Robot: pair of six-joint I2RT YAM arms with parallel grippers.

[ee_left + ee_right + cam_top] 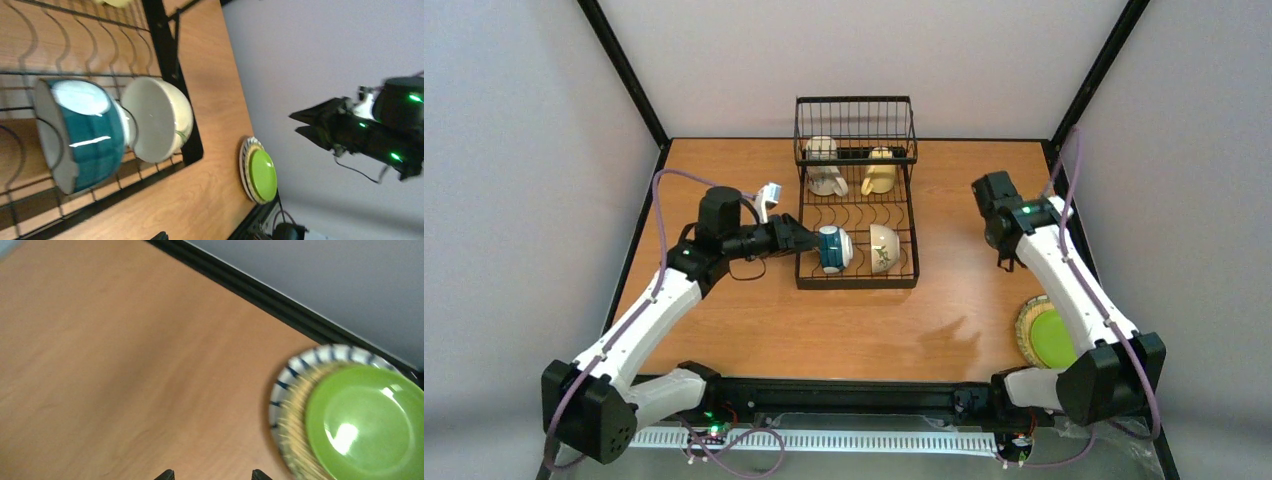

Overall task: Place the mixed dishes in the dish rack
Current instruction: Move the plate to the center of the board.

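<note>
I count one rack (pixel 857 283), two mugs, two bowls and two plates.

The rack sits at 12 o'clock on the counter (pixel 824 330).
- Mugs: both are in the basket at the rack's 12 o'clock end, with the white mug (pixel 824 166) at 9 and the yellow mug (pixel 880 173) at 3.
- Bowls: both stand on edge in the tray slots at the 6 o'clock end, the teal bowl (pixel 832 249) just beside the white bowl (pixel 884 247).
- Plates: both are stacked on the counter at 4 o'clock, the green plate (pixel 367 422) on top of the white plate (pixel 285 385).

The left tool (pixel 810 240) is at 9 o'clock of the teal bowl, wide and empty. The right tool (pixel 212 475) hangs over bare counter near the plates, and I read it as wide and empty.
</note>
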